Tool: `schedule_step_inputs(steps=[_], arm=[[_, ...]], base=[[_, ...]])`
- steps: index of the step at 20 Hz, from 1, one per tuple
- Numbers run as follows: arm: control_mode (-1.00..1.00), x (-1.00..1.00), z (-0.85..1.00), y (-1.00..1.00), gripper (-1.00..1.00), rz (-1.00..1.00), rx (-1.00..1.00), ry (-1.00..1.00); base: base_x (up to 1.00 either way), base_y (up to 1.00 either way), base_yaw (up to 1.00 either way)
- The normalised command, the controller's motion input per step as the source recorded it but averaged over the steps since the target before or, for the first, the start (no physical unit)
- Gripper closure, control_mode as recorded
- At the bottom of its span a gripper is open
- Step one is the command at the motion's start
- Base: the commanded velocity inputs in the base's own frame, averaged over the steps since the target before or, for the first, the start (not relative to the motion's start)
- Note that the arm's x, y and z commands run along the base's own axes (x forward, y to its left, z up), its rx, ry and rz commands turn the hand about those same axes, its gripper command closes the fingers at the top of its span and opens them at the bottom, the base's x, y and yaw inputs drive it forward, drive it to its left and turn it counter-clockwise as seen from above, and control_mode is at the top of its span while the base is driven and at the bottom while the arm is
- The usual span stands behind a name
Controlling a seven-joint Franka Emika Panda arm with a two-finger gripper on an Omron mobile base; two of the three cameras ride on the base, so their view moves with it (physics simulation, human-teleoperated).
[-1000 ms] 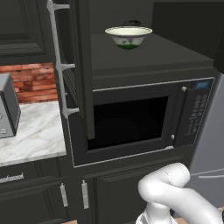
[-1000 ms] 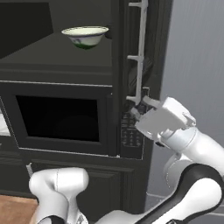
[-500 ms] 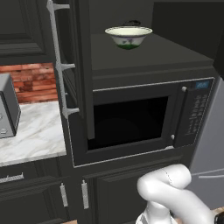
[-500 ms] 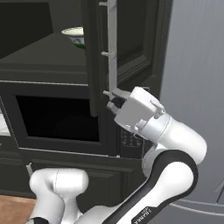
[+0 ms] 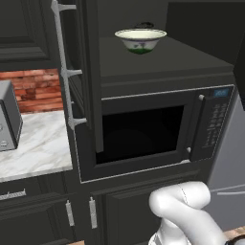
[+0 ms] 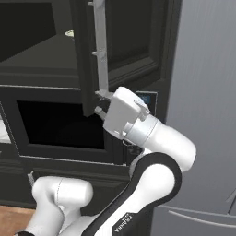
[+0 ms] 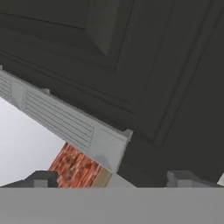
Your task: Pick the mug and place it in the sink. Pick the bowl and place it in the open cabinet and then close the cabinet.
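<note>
Bowl (image 5: 140, 39): on the shelf inside the open cabinet, above the microwave (image 5: 148, 129); in the right base view the cabinet door (image 6: 122, 46) hides nearly all of it. Pincer (image 6: 99, 102): spread wide, holding nothing, at the lower end of the door's silver handle (image 6: 100, 46); contact cannot be judged. Refrigerator (image 6: 203, 106): just beside the door's right edge. Marble desk (image 5: 33, 150): cut off at left.
</note>
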Motion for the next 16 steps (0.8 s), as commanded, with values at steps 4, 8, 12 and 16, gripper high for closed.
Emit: schedule_step_inputs(steps=[4, 8, 12, 16], arm=[[-1.0, 0.0, 0.0, 0.1, -1.0, 0.0, 0.0, 0.16], [-1.0, 0.0, 0.0, 0.0, -1.0, 0.0, 0.0, 0.12], [-1.0, 0.38, 0.0, 0.0, -1.0, 0.0, 0.0, 0.15], [-1.0, 0.74, 0.0, 0.0, -1.0, 0.0, 0.0, 0.21]], base=[[0.0, 0.0, 0.0], [0.0, 0.0, 0.0], [0.0, 0.0, 0.0], [0.0, 0.0, 0.0]])
